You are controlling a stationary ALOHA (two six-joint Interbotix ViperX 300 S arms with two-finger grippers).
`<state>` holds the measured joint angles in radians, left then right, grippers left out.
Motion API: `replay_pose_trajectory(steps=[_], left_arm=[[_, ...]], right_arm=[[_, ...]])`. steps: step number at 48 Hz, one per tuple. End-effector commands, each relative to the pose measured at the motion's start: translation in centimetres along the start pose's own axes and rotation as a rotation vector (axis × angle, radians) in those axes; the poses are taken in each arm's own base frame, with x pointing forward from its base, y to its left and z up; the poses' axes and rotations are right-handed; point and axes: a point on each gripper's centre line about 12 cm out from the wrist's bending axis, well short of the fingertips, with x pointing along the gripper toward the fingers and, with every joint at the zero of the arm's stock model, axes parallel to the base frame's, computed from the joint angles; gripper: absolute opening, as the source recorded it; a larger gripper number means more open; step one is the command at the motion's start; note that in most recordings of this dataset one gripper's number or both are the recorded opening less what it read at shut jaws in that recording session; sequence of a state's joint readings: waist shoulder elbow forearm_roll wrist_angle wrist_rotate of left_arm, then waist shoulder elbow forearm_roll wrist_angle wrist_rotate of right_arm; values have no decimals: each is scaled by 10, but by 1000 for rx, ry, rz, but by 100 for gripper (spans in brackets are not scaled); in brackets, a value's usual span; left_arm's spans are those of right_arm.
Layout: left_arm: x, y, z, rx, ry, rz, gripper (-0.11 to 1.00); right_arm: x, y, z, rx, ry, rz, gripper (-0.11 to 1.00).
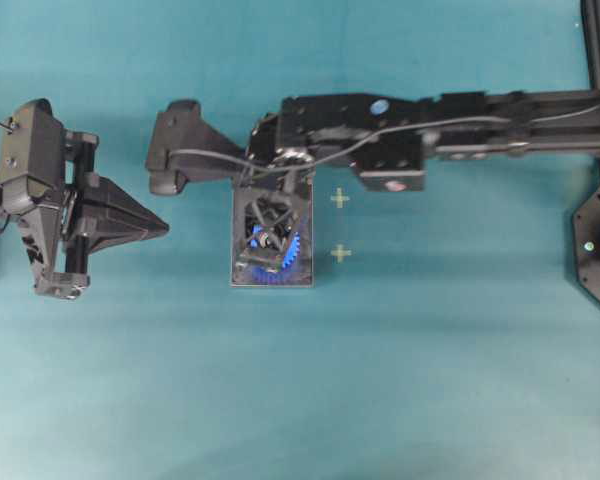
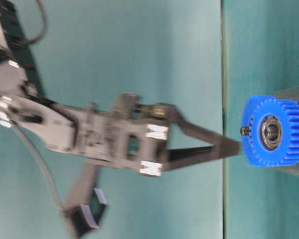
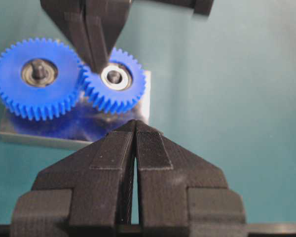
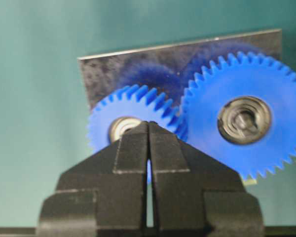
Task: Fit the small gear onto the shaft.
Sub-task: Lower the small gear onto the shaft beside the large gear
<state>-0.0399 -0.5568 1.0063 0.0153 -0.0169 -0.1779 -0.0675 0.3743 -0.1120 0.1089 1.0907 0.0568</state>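
Observation:
The small gear (image 3: 113, 86) lies flat on the grey plate (image 3: 69, 133), its teeth meshed with the larger blue gear (image 3: 37, 79). It also shows in the right wrist view (image 4: 106, 118). The shaft shows in the middle of its hub. My right gripper (image 4: 148, 123) is shut and empty, with its tips just above the small gear beside the silver hub (image 3: 117, 77). It hangs over the plate in the overhead view (image 1: 267, 238). My left gripper (image 3: 134, 123) is shut and empty, left of the plate and apart from it (image 1: 165, 228).
The larger gear (image 4: 244, 118) sits on its own pin at the plate's other end. The right arm (image 1: 380, 135) stretches across the top of the overhead view. Two yellow cross marks (image 1: 340, 199) lie on the teal table right of the plate.

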Motion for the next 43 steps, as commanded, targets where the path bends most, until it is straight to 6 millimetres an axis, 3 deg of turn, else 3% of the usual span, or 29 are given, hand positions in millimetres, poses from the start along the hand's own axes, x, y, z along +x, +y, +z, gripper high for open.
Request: replay_pose_trajectory(steps=[1, 9, 18, 28, 36, 43], left_arm=[[-1, -2, 6, 1, -21, -6, 0], [-1, -2, 7, 3, -24, -7, 0], [-1, -2, 8, 3, -27, -7, 0], [-1, -2, 6, 3, -21, -6, 0], [-1, -2, 6, 3, -24, -8, 0], [-1, -2, 5, 3, -19, -6, 0]], right_arm=[[-5, -8, 5, 6, -20, -2, -1], [3, -15, 2, 20, 3, -7, -1], [10, -26, -18, 59, 50, -15, -1], [4, -15, -47, 91, 87, -15, -1], [-19, 6, -71, 129, 67, -6, -1], [-40, 13, -63, 167, -47, 13, -1]])
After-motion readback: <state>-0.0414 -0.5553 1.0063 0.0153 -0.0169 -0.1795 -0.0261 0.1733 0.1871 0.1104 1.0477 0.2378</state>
